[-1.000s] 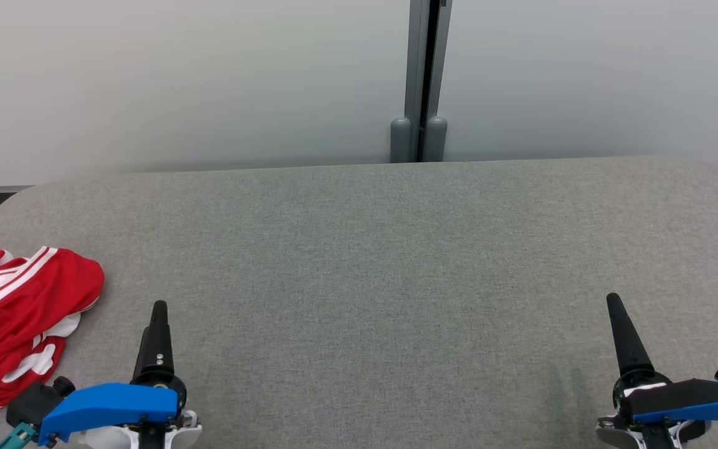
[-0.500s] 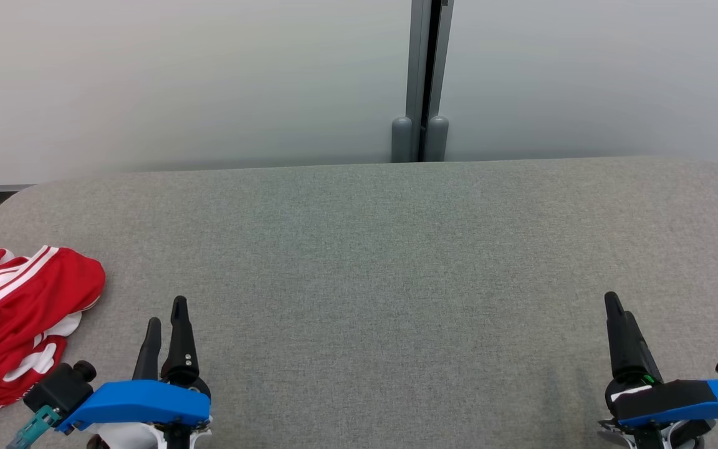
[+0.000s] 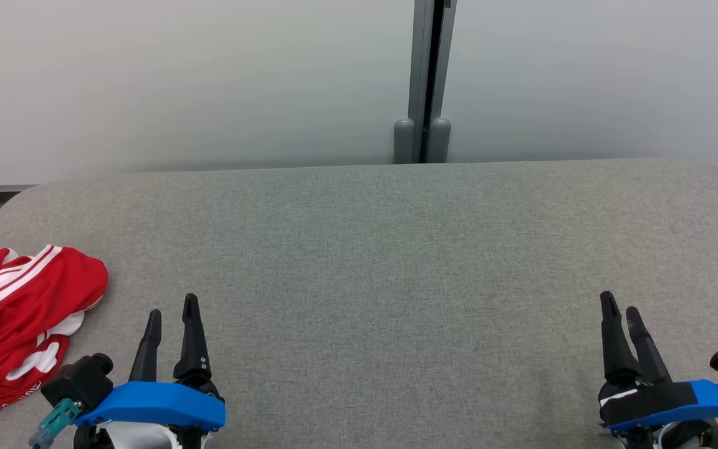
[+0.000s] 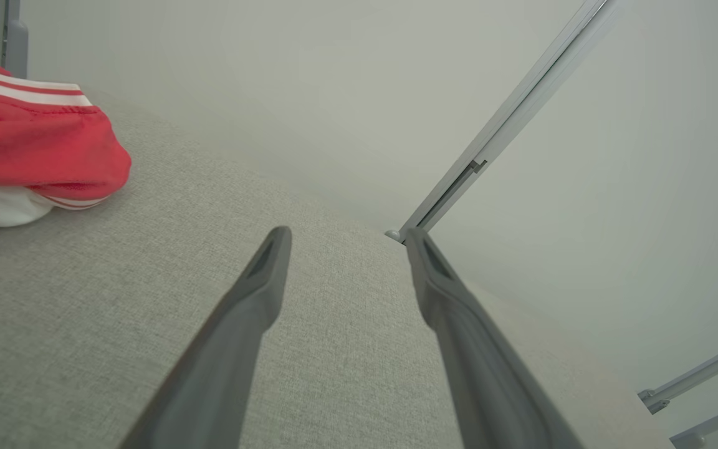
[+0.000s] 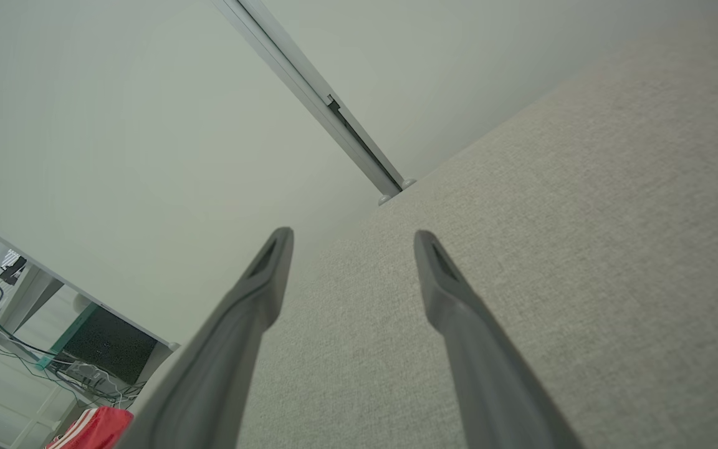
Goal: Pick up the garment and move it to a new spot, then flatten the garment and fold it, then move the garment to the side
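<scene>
The red garment (image 3: 19,324) is seen crumpled at the left edge of the grey surface (image 3: 396,249), untouched. The left gripper (image 3: 172,305) and right gripper (image 3: 619,302) are held spread and empty. The garment lies near the left one, off to its left, so that arm is favoured for the reach.

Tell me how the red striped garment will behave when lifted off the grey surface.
The red garment lies crumpled in soft folds, so it will probably hang limp from one pinch. Its thin, smooth-looking cloth suggests it is light and perhaps slippery. Bunched layers may mean only one layer gets caught.
</scene>
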You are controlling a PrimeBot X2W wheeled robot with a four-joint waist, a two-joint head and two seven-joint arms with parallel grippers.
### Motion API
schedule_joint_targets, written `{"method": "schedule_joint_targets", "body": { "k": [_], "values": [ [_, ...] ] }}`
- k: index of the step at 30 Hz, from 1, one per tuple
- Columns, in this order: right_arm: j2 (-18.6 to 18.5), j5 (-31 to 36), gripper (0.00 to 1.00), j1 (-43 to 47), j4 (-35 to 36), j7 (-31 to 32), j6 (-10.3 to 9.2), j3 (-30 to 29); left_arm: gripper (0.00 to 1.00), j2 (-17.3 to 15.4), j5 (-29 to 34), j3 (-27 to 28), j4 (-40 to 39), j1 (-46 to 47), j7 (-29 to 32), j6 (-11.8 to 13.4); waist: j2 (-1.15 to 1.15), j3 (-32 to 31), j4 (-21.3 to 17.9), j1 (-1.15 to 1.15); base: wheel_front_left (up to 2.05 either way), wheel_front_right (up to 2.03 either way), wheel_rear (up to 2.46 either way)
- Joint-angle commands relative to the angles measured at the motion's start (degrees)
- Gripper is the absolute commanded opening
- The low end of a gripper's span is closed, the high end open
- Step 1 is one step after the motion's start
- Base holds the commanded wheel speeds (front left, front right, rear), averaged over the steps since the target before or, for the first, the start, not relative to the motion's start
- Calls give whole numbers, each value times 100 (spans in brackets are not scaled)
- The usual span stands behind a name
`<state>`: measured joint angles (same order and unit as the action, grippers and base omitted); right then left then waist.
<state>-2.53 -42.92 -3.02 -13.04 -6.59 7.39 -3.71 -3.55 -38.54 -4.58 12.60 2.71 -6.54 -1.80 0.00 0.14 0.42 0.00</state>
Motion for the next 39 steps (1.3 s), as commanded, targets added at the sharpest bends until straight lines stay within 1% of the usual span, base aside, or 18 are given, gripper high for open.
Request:
{"method": "schedule_joint_targets", "body": {
  "k": [1,7,18,26,39],
  "values": [
    [-39,182,100,8,79,-59,12,22,100,-60,215,-35,-62,39,-66,30,0,-7,0,0,0,0,0],
    [-40,498,100,35,15,-154,12,41,100,-95,606,-74,-30,-21,-160,77,0,-30,-12,0,0,0,0],
    [-43,1090,100,45,-76,-321,13,114,100,-113,1180,-144,136,-48,-325,75,0,-73,-27,0,0,0,0],
    [-45,1519,100,45,-165,-426,13,131,100,-136,1613,-220,246,-18,-437,141,0,-94,-34,0,0,0,0],
    [-48,2021,100,51,-309,-582,14,189,100,-164,2134,-289,438,-22,-583,200,0,-146,-47,0,0,0,0]
  ]
}}
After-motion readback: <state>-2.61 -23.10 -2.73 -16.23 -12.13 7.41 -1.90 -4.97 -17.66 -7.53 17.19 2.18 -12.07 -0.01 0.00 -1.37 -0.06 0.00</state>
